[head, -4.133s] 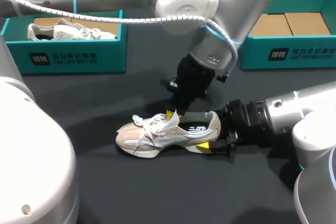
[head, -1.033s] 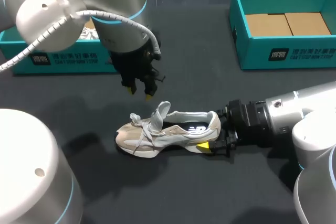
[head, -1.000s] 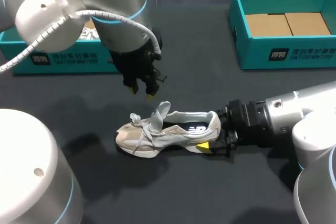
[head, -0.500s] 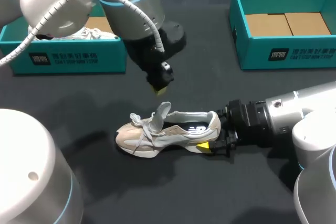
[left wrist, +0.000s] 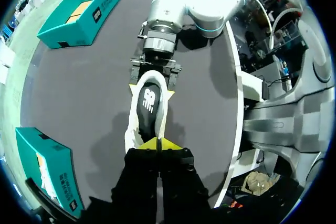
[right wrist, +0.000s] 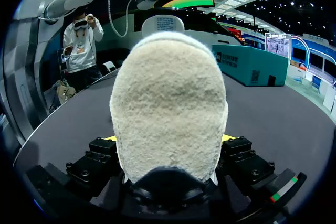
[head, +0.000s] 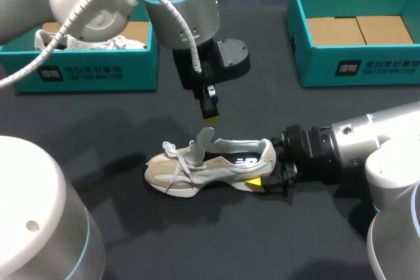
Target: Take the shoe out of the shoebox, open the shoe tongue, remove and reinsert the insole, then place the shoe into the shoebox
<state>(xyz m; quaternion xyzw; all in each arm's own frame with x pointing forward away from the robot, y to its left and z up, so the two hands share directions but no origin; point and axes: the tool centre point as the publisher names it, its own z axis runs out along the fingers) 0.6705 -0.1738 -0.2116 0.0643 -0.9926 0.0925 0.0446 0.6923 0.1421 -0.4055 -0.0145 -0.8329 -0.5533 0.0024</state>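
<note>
Left tool swung above shoe, right tool partly hidden behind it

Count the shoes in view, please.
2. One shoe lies on the table, heel between the right fingers; a second shoe lies in the left box. Part of that box is hidden.

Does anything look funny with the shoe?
Yes. On the beige-and-white sneaker, the grey tongue sticks straight up instead of lying flat, while the right claw pinches its heel.
</note>
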